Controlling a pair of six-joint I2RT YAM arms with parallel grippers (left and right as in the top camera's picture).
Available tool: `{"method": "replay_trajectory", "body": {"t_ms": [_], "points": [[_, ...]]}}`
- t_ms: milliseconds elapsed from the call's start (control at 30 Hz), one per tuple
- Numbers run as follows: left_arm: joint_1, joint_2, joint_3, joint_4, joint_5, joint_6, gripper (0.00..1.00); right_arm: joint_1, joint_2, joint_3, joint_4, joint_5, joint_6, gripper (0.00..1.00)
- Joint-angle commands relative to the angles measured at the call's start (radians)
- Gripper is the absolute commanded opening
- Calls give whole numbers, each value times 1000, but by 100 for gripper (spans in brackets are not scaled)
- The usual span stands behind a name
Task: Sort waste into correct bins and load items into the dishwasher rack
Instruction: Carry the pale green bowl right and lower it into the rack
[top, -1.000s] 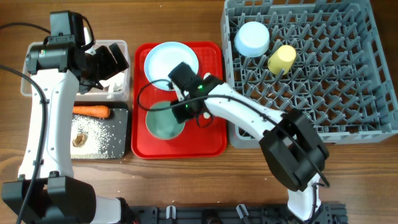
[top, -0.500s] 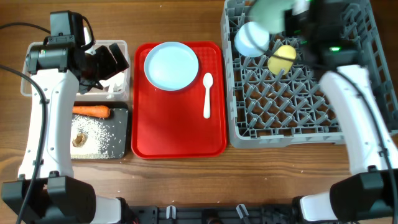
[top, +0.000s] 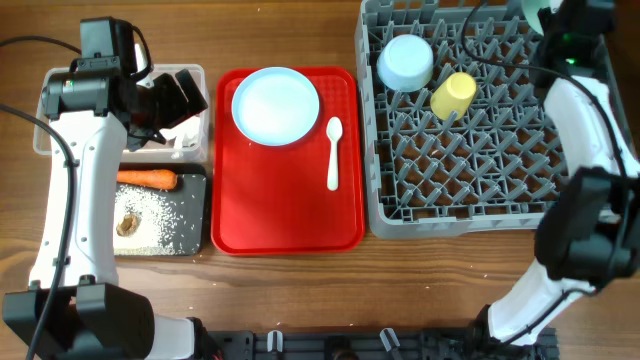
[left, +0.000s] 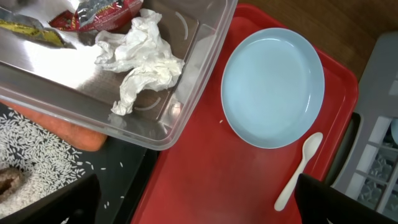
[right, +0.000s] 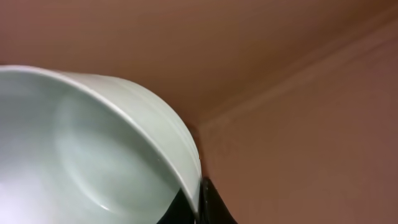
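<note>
Right pincer (right: 198, 206) pinching bowl (right: 81, 149) rim (mouth toward camera, tilt unclear); left pincer (top: 172, 100) spread.

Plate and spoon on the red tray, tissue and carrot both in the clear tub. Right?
Not the carrot: overhead shows it in the black tray, by the rice. The plate and spoon are on the red tray, tissue in the clear tub.
</note>
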Motion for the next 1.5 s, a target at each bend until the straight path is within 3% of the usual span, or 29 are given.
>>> {"method": "replay_trajectory", "body": {"t_ms": [0,300,533,733,1000,1367,1467], "points": [[4,-3,11,3,12,-2,100,31,66,8,21,122,-87,4],[4,-3,11,3,12,-2,100,98,84,-10,-69,124,-7,4],[4,-3,11,3,12,-2,100,105,85,-52,-37,127,-14,4],[4,-3,11,3,12,-2,100,105,85,-52,43,67,-251,4],[4,-3,11,3,12,-2,100,105,135,-52,82,-8,-318,4],[4,-3,11,3,12,-2,100,106,165,-52,144,45,-349,4],[4,-3,11,3,12,-2,100,109,165,-52,238,65,-349,4]]}}
